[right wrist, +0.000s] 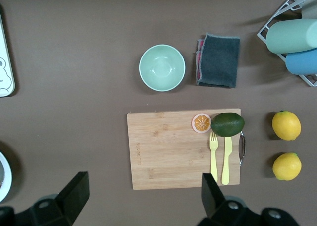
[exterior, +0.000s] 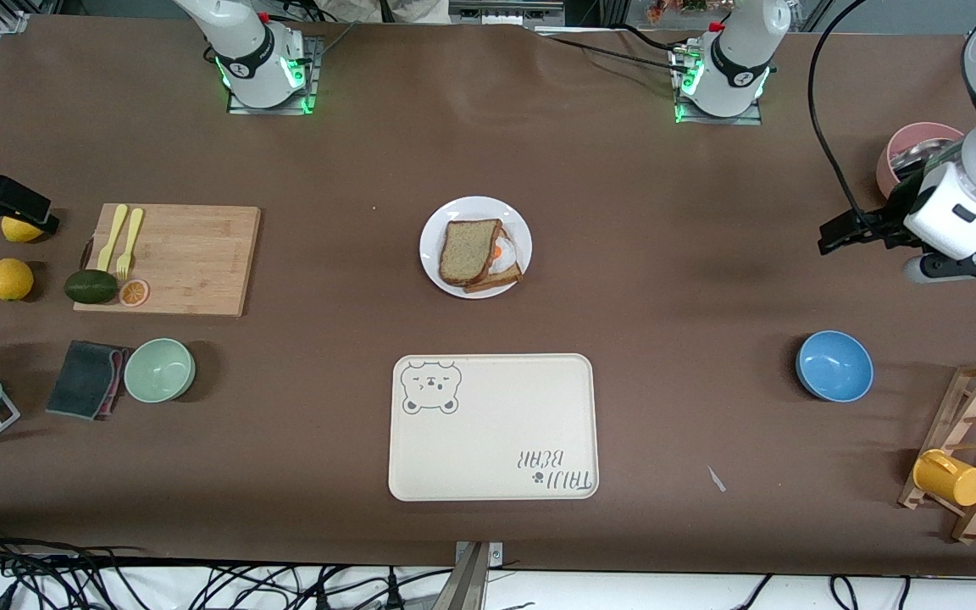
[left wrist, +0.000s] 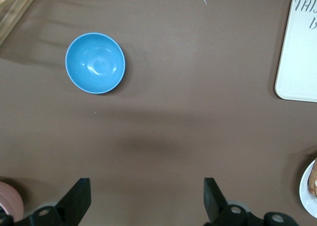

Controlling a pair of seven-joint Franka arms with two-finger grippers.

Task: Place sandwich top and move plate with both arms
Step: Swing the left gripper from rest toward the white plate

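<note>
Landmark: white round plate, mid-table, farther from the front camera than the cream bear tray.

Sandwich top: speckled light-brown slice with a darker crust, roughly square. It already lies on the plate, leaning over a lower slice that carries a fried egg; egg white and a spot of orange yolk show at its edge on the left-arm side. So the top looks placed, slightly askew; the plate move is what remains.

Handling judgement:
- Bread: light, soft, compressible. A pinch would dent it, so leave it alone.
- Stack is loose and offset, so it could slide if the plate tilts or jerks.
- Plate: rigid, smooth, probably glossy and slippery, with a low thin rim. Best hold is the bare rim at its two ends, one gripper toward each arm's end of the table, clear of the bread. Keep it level and lift both ends together.

Left gripper: fingers spread wide, nothing between them. It hangs over bare brown tablecloth well away from the plate toward the left arm's end, near the blue bowl.

Right gripper: fingers likewise spread and empty. It hangs well away from the plate toward the right arm's end, by the bamboo cutting board.

The right arm waits; the left arm is moving toward mid-table.
</note>
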